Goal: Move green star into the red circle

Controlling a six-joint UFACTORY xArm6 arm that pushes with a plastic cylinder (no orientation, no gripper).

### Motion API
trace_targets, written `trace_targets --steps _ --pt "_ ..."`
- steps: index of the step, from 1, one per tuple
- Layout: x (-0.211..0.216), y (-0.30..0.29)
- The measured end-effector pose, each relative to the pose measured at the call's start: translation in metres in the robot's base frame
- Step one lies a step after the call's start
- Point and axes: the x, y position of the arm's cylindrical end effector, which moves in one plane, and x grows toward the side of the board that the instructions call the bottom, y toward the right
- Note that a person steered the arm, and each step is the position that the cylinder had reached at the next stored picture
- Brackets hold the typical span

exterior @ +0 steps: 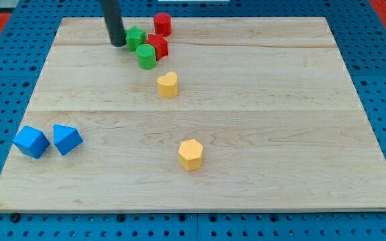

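Green star point(135, 37) is being contacted by my tip point(117, 43) at its left; no jaws; light, slidey, likely spinning unless pushed centrally toward red cylinder point(162, 24).

One raised view — whole board point(246, 100)

My tip point(118, 43) stands just left of the star point(135, 37), near the worktop's point(280, 100) top edge — the cylinder point(162, 24) lies to the star's upper right, a blue cube and a blue triangle sit far toward the bottom left.
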Motion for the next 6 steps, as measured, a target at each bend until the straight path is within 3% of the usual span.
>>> trace_targets --steps 2,6 --pt "-0.025 0.062" --pt "-0.07 0.029"
